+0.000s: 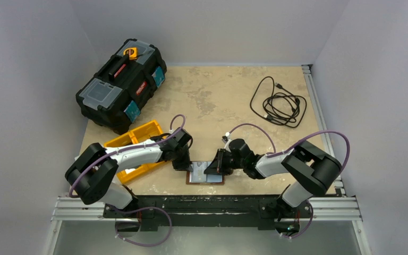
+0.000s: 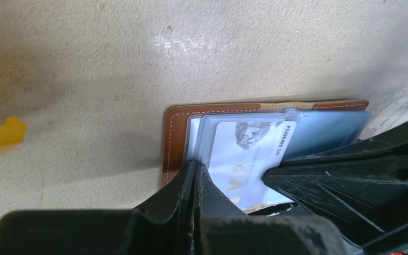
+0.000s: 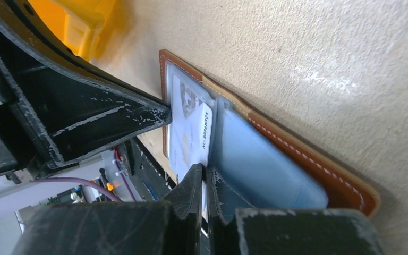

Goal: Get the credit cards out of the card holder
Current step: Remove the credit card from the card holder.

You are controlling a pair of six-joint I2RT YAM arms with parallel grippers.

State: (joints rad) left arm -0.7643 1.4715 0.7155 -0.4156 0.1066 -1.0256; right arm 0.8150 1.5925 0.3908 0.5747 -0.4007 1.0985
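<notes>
One mottled beige table (image 1: 218, 95). At its near edge the black left gripper (image 2: 195, 178) and right gripper (image 3: 204, 178), both clenched, tip onto the open brown leather card holder (image 2: 175, 138), touching its white card (image 2: 244, 154), which is printed "VIP" and "NO 88888804". Whether either pinches the card is unclear.

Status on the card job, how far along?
Done: the card holder lies open on the table. In hand: the left gripper, shut, sits at its left edge, and the right gripper, shut, is at the right edge of the white VIP card; a real pinch I cannot confirm. Left: that card is still at least partly in its clear sleeve; whether the other sleeves hold cards is unclear.
</notes>
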